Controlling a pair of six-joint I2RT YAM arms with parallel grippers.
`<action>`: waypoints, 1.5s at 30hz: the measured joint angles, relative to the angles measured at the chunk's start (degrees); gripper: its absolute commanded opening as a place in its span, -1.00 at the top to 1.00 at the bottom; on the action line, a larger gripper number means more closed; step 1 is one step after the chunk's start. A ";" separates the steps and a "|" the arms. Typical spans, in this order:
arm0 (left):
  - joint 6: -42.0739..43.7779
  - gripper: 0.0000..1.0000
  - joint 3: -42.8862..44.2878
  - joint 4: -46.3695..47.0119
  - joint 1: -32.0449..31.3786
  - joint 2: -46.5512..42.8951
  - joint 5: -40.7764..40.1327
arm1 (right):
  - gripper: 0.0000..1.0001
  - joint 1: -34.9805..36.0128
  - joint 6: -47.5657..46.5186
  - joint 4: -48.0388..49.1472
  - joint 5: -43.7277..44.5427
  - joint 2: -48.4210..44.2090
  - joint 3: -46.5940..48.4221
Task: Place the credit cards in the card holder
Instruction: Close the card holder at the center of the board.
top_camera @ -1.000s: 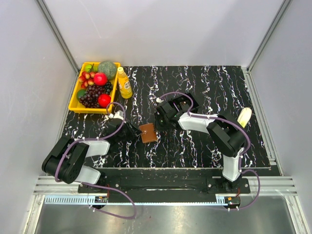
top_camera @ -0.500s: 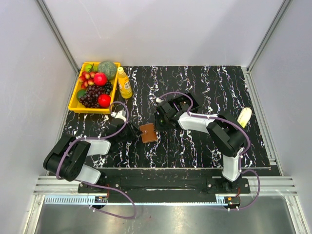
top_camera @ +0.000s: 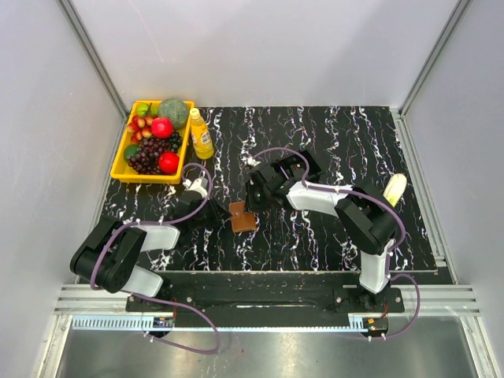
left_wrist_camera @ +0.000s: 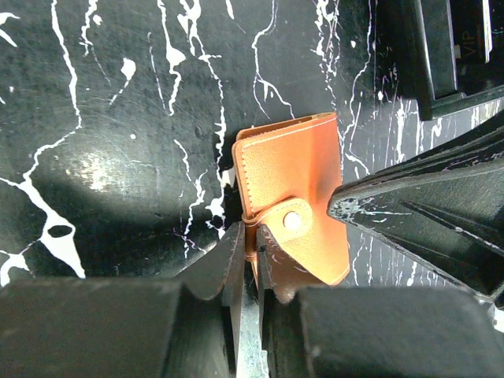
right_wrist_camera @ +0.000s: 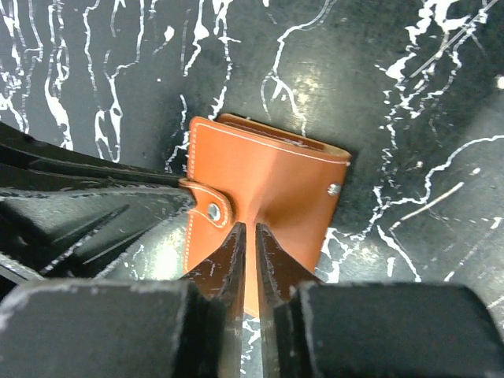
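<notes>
Overhead, we see the card holder (top_camera: pixel 242 217) lying near the centre of the black marbled table (top_camera: pixel 331 142), between the left gripper (top_camera: pixel 223 214) and the right gripper (top_camera: pixel 252 203). Only this view shows the yellow fruit tray (top_camera: pixel 120 164) and bottle (top_camera: pixel 201 134) at far left. Only the wrist views show tan leather, pale stitching and a snap strap (left_wrist_camera: pixel 287 223). Only the left jaws are clenched on the holder, at the strap, the right shut on nothing over the cover.
</notes>
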 measured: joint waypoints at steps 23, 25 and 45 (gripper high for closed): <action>4.57 0.62 -0.87 3.72 0.02 1.49 4.70 | 0.81 0.37 1.86 -0.44 -0.15 1.90 1.09; 5.05 0.61 -0.87 3.72 0.02 1.49 4.74 | 0.81 0.37 1.62 0.28 -0.68 1.88 0.85; 5.97 0.54 -0.44 3.52 -0.11 2.27 6.93 | 0.51 1.62 -1.14 0.35 -0.68 -3.15 -3.87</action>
